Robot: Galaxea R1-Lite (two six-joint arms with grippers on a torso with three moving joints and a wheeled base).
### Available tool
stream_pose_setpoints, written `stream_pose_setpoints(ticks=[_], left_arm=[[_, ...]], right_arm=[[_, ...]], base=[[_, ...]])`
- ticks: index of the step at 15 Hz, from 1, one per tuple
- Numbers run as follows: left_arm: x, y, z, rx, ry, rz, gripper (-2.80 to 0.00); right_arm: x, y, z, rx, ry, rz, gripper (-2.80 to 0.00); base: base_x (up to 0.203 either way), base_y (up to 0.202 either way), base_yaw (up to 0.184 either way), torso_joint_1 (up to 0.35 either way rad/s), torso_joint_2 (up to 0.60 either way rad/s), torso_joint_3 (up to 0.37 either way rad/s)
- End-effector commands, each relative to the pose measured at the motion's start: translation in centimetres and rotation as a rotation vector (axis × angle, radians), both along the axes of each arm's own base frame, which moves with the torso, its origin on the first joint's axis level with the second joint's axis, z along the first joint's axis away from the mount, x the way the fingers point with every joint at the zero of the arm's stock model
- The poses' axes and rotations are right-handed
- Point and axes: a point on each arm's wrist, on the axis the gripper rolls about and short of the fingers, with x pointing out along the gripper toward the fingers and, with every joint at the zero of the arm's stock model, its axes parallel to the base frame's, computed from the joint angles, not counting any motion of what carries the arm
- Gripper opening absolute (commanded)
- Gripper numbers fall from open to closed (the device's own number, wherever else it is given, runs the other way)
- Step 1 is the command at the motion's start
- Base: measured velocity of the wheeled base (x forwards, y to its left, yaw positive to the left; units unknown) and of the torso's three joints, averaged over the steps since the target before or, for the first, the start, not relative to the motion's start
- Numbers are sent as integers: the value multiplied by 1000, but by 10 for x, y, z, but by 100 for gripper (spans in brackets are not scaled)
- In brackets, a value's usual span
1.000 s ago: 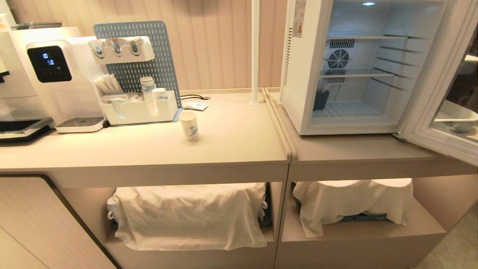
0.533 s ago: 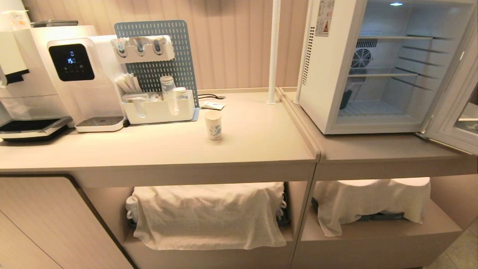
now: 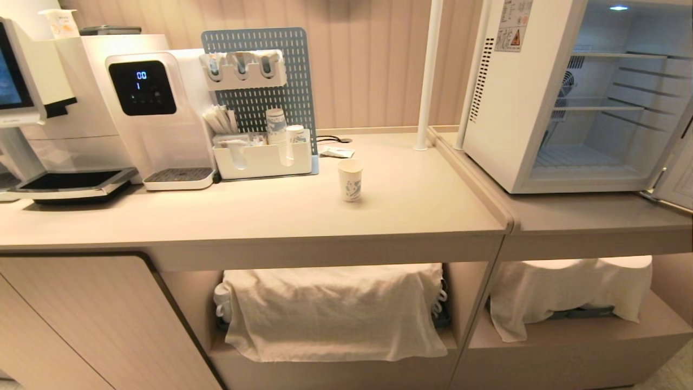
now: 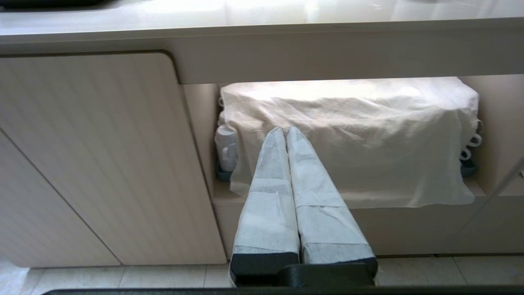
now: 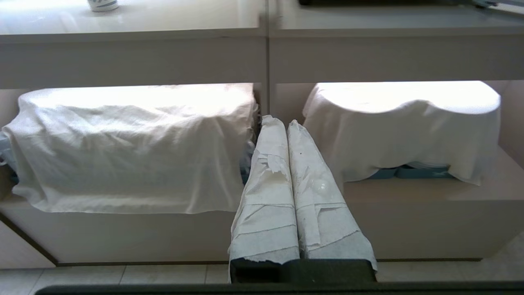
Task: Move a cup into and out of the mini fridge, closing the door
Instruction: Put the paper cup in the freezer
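While both arms hung low in front of the cabinet, out of the head view, the small white paper cup with a blue printed pattern (image 3: 350, 180) stood upright near the middle of the beige counter (image 3: 260, 214). From the cup, the white boxy mini fridge (image 3: 547, 97) sat well apart at about 2 o'clock, lit inside, with bare wire shelves. Its pale-framed door (image 3: 677, 179) stood swung wide at the far right edge. At the cup's 10 o'clock was a white organiser tray (image 3: 262, 160) backed by a blue-grey pegboard (image 3: 257, 81). The left gripper (image 4: 285, 131) had its paper-wrapped fingers (image 4: 270, 180) pressed together, holding nothing, pointing at a white cloth (image 4: 368, 135) on the lower shelf. The right gripper (image 5: 282, 121) was likewise closed and empty, between two white cloths.
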Motion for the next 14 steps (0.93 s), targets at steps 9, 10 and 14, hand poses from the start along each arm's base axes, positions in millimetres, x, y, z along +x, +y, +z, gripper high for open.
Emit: stream_pose_setpoints(ticks=[9, 10, 14], left_arm=[[0, 0, 0, 0, 1, 1, -280], [0, 0, 0, 2, 1, 1, -280], [0, 0, 0, 7, 1, 1, -280]], right_arm=[[0, 0, 0, 0, -1, 1, -280], [0, 0, 0, 0, -1, 0, -280], [0, 0, 0, 0, -1, 1, -280]], base=[[0, 192, -2, 3, 1, 2], [0, 193, -2, 1, 1, 1], [0, 195, 0, 0, 4, 4]])
